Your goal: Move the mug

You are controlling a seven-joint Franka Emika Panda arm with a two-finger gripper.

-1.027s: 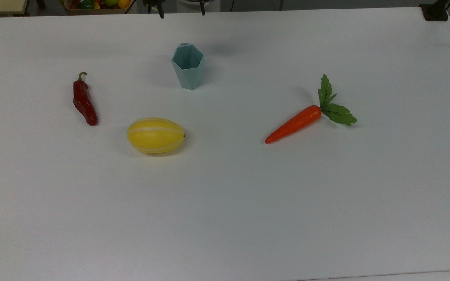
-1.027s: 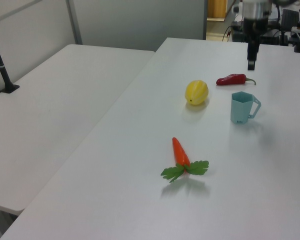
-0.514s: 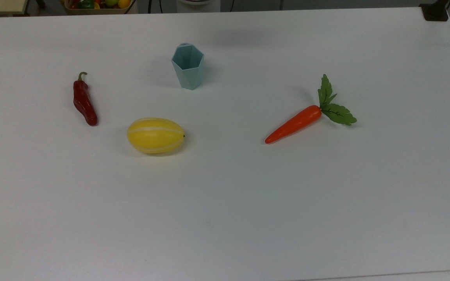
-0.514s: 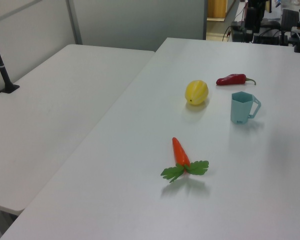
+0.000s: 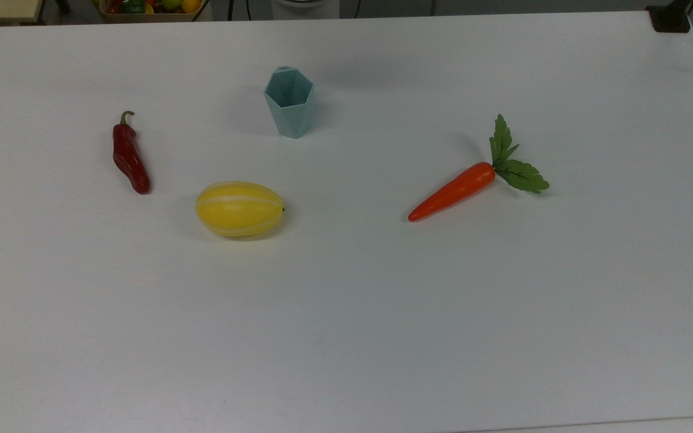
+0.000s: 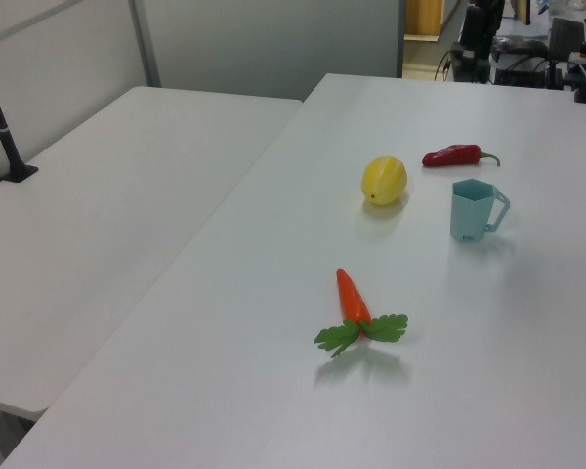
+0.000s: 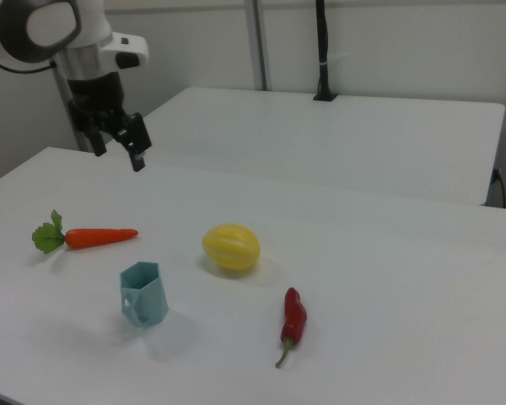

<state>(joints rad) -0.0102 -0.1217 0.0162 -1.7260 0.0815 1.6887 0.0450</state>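
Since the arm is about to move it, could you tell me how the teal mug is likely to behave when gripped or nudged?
The mug stands upright and narrows toward its base, so a push near the rim may well tip it. It looks rigid, and its flat facets should probably seat finger pads well. It is empty, so likely light. The gripper hangs open above the table, far from it.

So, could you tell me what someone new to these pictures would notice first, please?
Four bright things stand apart on the white table: an orange carrot with green leaves at the top view's right, a yellow melon and a red chili pepper at the top view's left. The pale teal mug stands upright behind the melon, and the tool hangs open, high above the table.
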